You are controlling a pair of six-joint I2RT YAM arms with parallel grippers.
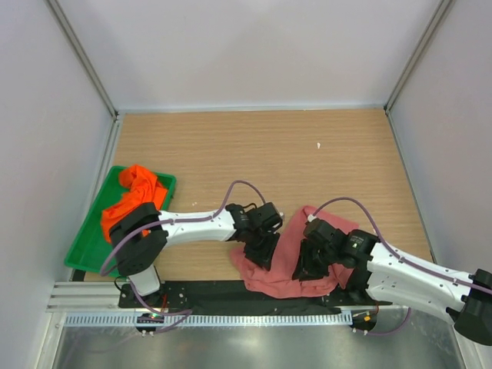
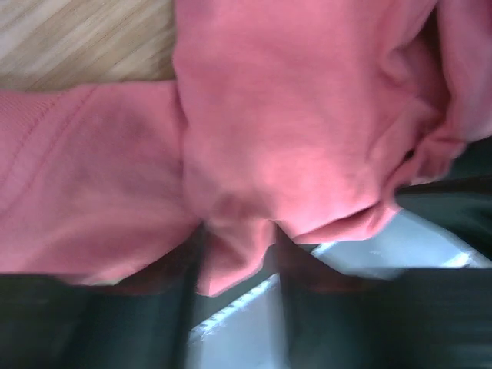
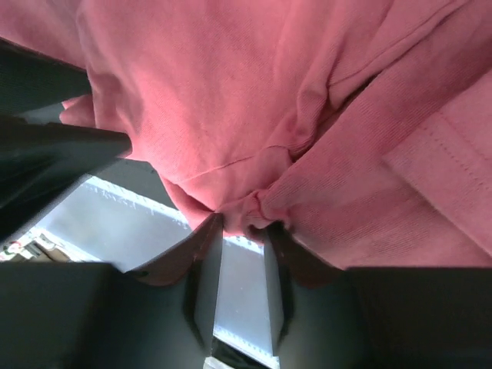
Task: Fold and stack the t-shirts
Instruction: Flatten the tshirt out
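**Q:** What was recorded in the top external view?

**A:** The pink t-shirt (image 1: 286,265) was found crumpled at the near edge of the table (image 1: 307,154), partly laid over the black strip (image 1: 192,294). The left gripper (image 1: 260,252) was set on its left side and the right gripper (image 1: 311,267) on its right side. The orange t-shirt (image 1: 134,196) was located bunched in the green tray (image 1: 83,247) at the left, well apart from both grippers.

**Q:** What was established from the left wrist view?

**A:** The left gripper (image 2: 238,234) was observed clenched on a fold of the pink t-shirt (image 2: 307,115). Cloth was pinched between the fingers (image 2: 192,292). A bare corner of the table (image 2: 77,38) was visible beyond the cloth.

**Q:** And from the right wrist view?

**A:** The right gripper (image 3: 244,224) was observed with its fingers (image 3: 206,277) drawn close together. A rolled edge of the pink t-shirt (image 3: 231,100) was gripped at the tips — the upper part of the view was filled by folds of the same garment.
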